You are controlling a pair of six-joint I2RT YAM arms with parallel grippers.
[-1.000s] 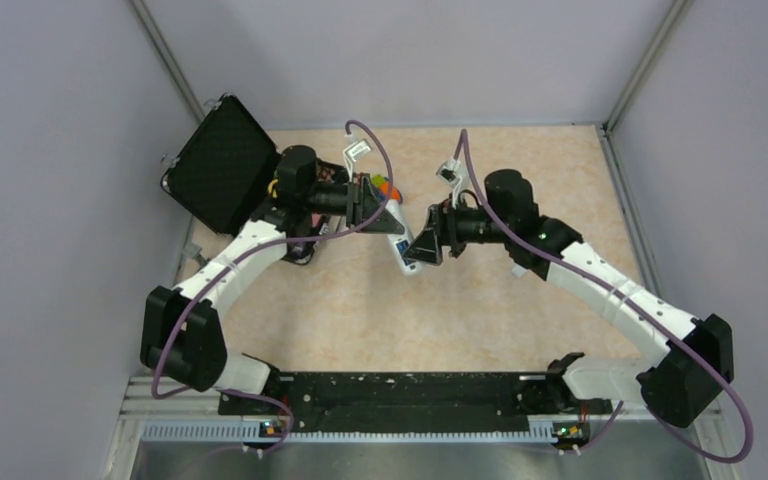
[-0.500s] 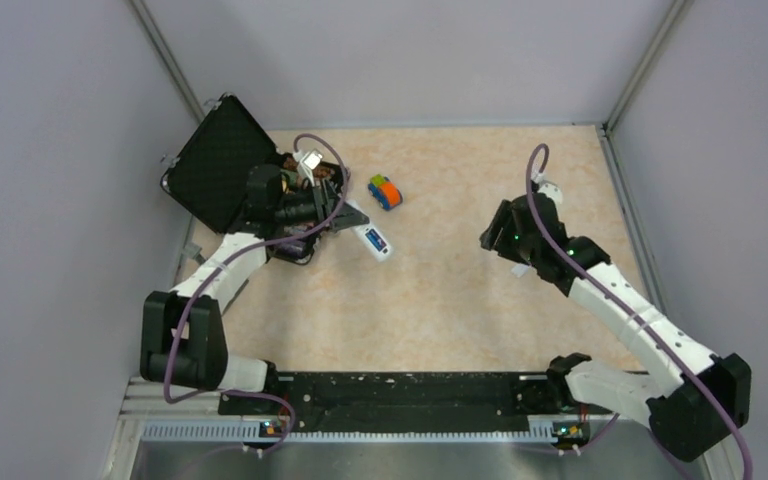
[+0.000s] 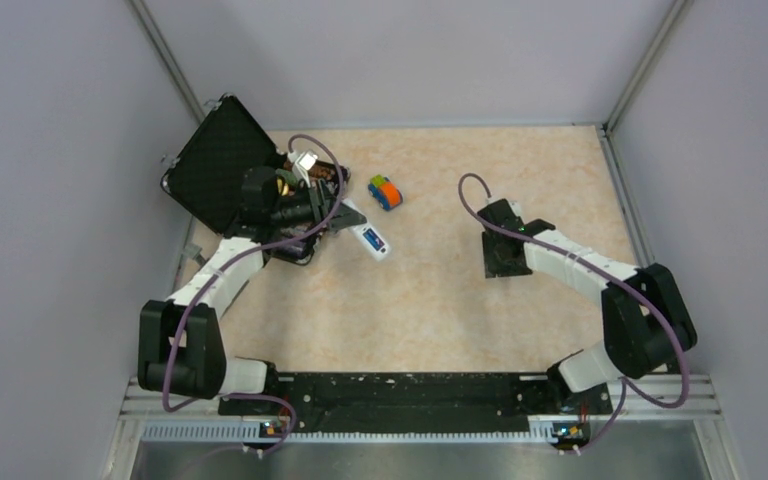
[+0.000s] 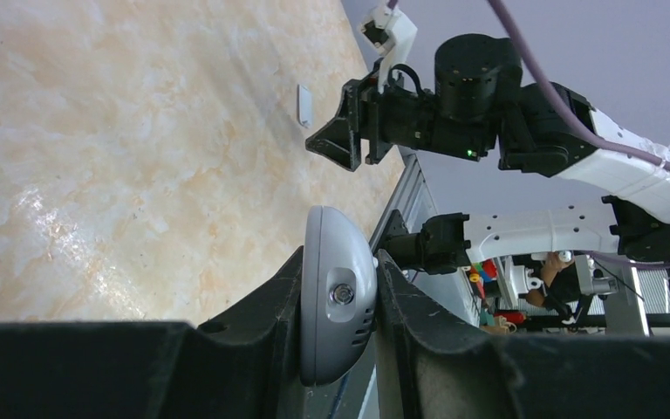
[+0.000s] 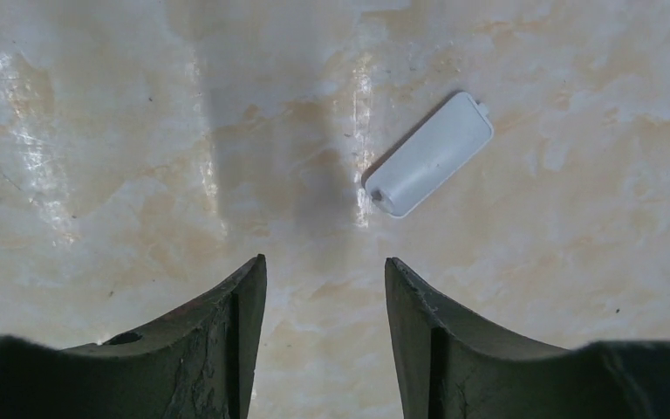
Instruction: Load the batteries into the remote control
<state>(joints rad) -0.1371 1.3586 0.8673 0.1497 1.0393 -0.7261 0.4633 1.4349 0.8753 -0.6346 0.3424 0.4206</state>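
1. The left fingers (image 4: 290, 301) are pinched on the slim white rectangular remote control (image 4: 338, 305), one finger against each long side of its rounded end.
2. In the top view the rest of the handset juts out past those fingertips toward the middle of the beige marbled surface (image 3: 440, 300). A small blue patch shows on its upward face, too small to identify. The handset is held clear of the surface.
3. The right fingers (image 5: 240, 305) are spread and point down at the surface, with only bare marbling between them.
4. A small white oblong plastic cover (image 5: 429, 154) lies flat just beyond the right fingertips. It sits off to the side of one finger, turned diagonally, and neither finger touches it.
5. An orange, blue and green toy car (image 3: 385, 191) stands beyond the left fingertips, apart from the handset.
6. A black hard case with its lid open (image 3: 222, 165) lies behind the left fingers, on their wrist side.
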